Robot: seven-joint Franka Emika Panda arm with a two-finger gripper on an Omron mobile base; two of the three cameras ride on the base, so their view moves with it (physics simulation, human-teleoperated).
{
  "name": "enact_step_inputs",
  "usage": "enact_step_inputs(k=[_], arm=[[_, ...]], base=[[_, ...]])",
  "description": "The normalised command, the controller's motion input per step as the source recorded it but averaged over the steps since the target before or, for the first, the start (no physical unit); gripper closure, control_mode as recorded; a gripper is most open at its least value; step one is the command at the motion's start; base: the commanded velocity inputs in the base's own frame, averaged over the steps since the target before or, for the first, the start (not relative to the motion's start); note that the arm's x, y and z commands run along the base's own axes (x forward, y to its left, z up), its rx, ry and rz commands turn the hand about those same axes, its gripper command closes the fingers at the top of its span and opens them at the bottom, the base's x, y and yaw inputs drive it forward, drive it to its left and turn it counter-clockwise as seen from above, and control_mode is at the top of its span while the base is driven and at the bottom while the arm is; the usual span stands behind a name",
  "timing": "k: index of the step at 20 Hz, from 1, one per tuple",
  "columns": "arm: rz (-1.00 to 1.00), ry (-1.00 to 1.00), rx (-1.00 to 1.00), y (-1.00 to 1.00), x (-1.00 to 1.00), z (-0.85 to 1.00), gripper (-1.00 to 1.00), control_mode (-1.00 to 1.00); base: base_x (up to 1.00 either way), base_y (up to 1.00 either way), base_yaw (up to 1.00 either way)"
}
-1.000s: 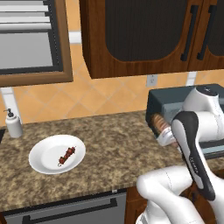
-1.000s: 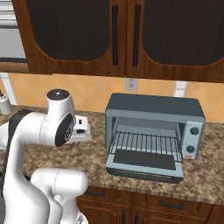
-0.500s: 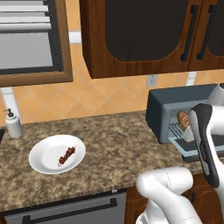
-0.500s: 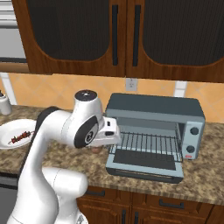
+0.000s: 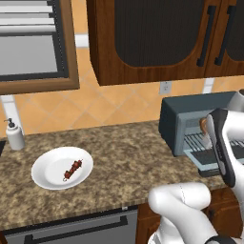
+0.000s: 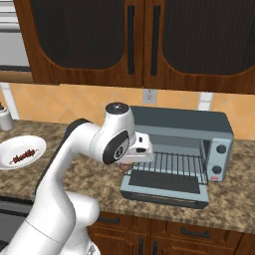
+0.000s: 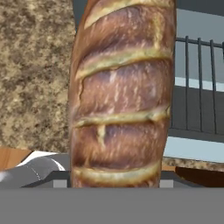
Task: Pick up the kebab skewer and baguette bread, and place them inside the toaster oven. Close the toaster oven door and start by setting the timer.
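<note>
The baguette bread [image 7: 120,92] runs up the middle of the hand view, golden-brown with slash marks, and my gripper [image 6: 130,160] is shut on it. Its fingertips show on either side of the loaf. One end of the loaf [image 5: 205,125] shows beside my forearm, at the left of the toaster oven [image 5: 188,114] mouth. The grey-blue toaster oven [image 6: 185,122] stands with its door [image 6: 164,191] folded down flat and its wire rack [image 6: 172,164] bare. The kebab skewer [image 5: 72,169] lies on a white plate [image 5: 47,180] at the left of the counter, far from my hand.
A soap dispenser [image 5: 15,135] stands at the back left of the granite counter [image 5: 128,157]. Dark wood wall cabinets [image 6: 144,40] hang above the oven. A grey dishwasher panel [image 5: 71,232] sits under the counter edge. The oven's knobs [image 6: 219,158] are on its right side.
My arm has swung right, carrying the baguette from over the middle of the counter to the oven's open front. The skewer and plate have not moved.
</note>
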Motion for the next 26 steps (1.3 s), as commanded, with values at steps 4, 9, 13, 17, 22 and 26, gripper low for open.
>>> enact_step_inputs(k=[4, 9, 13, 17, 22, 26], arm=[[0.00, 0.00, 0.00, -0.08, 0.21, -0.35, 1.00, -1.00], [0.00, 0.00, 0.00, -0.02, 0.09, -0.22, 1.00, -1.00], [0.00, 0.00, 0.01, -0.05, 0.14, -0.15, 1.00, -1.00], [0.00, 0.00, 0.00, -0.04, 0.09, -0.12, 1.00, -1.00], [0.00, 0.00, 0.00, 0.00, 0.06, -0.13, 1.00, -1.00], [-0.01, 0.00, 0.00, 0.00, 0.09, -0.10, 1.00, -1.00]], base=[[0.00, 0.00, 0.00], [0.00, 0.00, 0.00], [0.00, 0.00, 0.00], [0.00, 0.00, 0.00], [0.00, 0.00, 0.00], [0.00, 0.00, 0.00]])
